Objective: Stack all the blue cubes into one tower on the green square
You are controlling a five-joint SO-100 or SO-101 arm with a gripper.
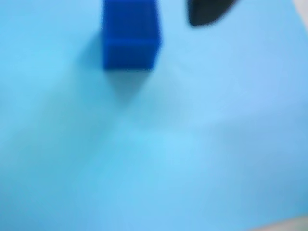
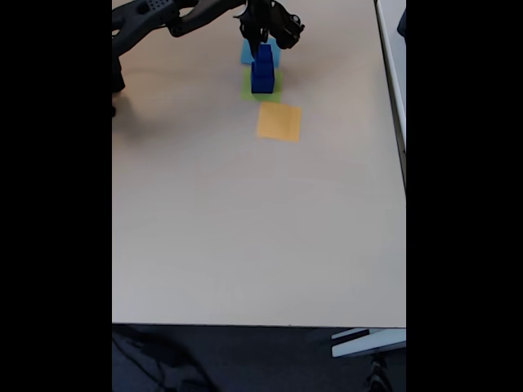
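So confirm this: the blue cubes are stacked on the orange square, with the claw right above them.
Wrong square. In the fixed view one blue cube stands on the light blue square, behind the blue on the green square; the orange square lies bare beside it. The claw is down low at the light blue square.

Matt blue cubes (image 2: 262,72); smooth matt beige table (image 2: 245,220).
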